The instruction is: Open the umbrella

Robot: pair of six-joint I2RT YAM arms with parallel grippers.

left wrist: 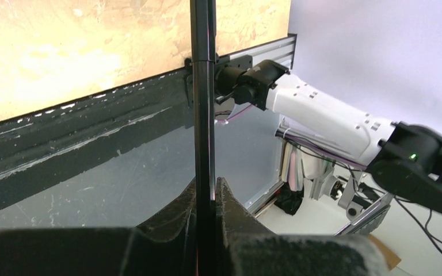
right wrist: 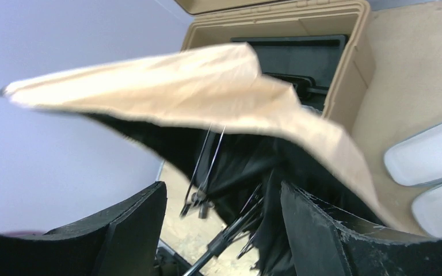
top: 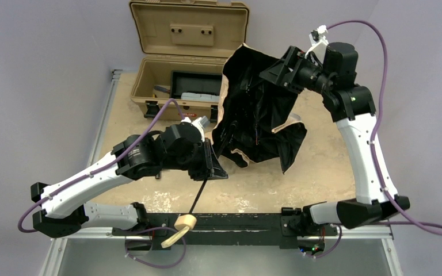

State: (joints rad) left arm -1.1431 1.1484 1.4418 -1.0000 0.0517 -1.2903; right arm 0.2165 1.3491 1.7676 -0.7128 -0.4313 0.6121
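Top view: left claw pinching umbrella shaft mid-frame, canopy floppy; right claw spread wide by fabric edge, upper right; toolbox up top.

Compact umbrella, half unfolded: cream-tan outside, black lining and thin ribs showing, canopy slack and crumpled. Slim dark shaft pinched between the left gripper's fingers, running on past them to a small tan knob handle with looped strap. Canopy bunched just beyond that gripper on the other side, raised tan edge hanging before the right gripper's parted fingers.
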